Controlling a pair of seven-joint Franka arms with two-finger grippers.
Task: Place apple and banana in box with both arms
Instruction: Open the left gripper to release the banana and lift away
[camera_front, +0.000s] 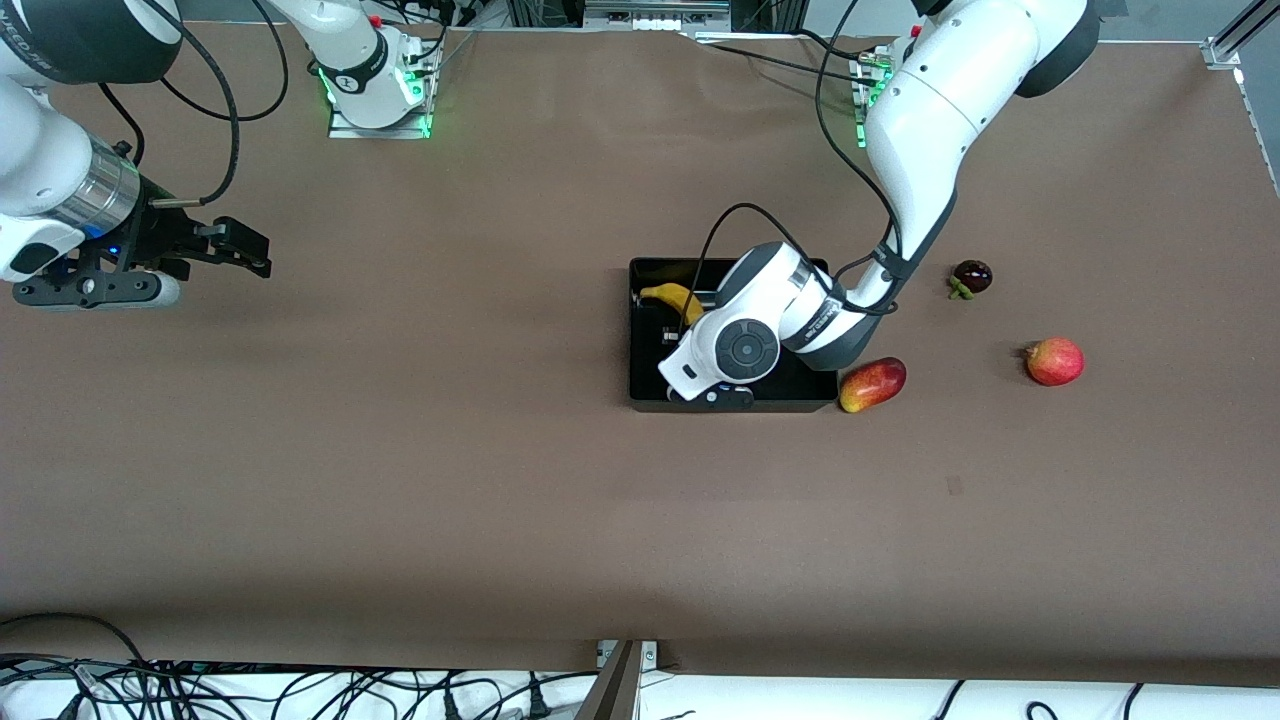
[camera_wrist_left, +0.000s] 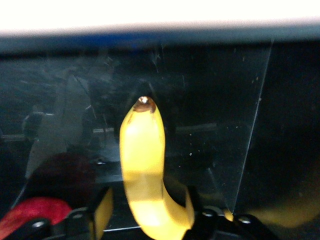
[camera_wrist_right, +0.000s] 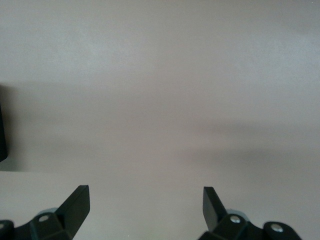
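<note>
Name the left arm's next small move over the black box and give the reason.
Probably lift the left gripper straight up out of the box. Its fingers stand apart on either side of the banana, which already lies inside, and a red fruit, likely the apple, sits beside it. The right gripper waits open over bare table.

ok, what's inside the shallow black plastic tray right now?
The curved yellow banana lies in the shallow black plastic tray, between the left gripper fingers. A red shape shows beside it. The left arm covers the rest of the floor.
</note>
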